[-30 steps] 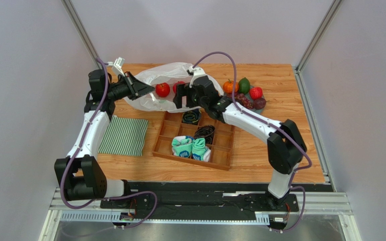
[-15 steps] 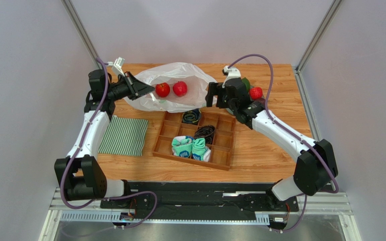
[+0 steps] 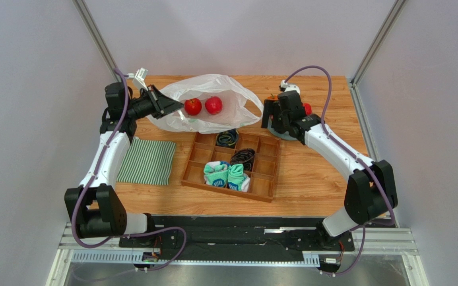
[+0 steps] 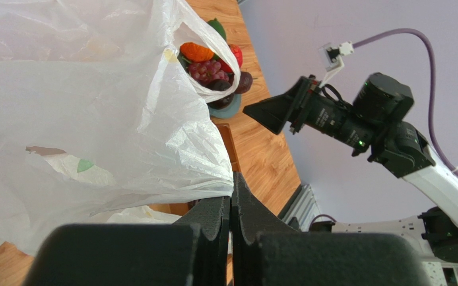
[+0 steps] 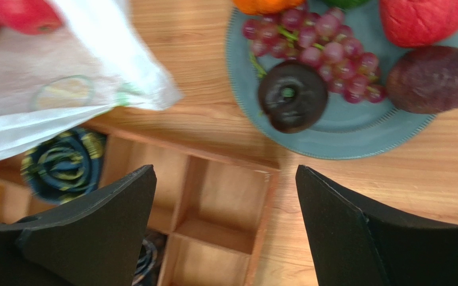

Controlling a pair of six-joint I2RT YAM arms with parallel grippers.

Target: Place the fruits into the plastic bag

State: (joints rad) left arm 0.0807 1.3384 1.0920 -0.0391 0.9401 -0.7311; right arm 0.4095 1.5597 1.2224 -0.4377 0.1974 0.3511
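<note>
The bag (image 3: 228, 89) — thin, white, crinkly film — lies just behind the tray (image 3: 263, 179), a wooden grid of square cells. 2 smooth red apples (image 3: 193, 106) sit inside it, side by side. The left gripper (image 4: 231, 190), off the tray's far left corner, is pinched on the bag's rim, jaws closed on the film. The right gripper (image 5: 225, 232) hangs over the tray's far right corner, its black wedge-shaped jaws wide apart and holding nothing. Just beyond that corner a round teal plate (image 5: 357, 140) carries bumpy grapes (image 5: 327, 47), a dark doughnut (image 5: 292, 95) with a hole in the middle, a matte purple fruit (image 5: 434, 80), a rough red fruit (image 5: 422, 18) and an orange fruit (image 5: 267, 5)
</note>
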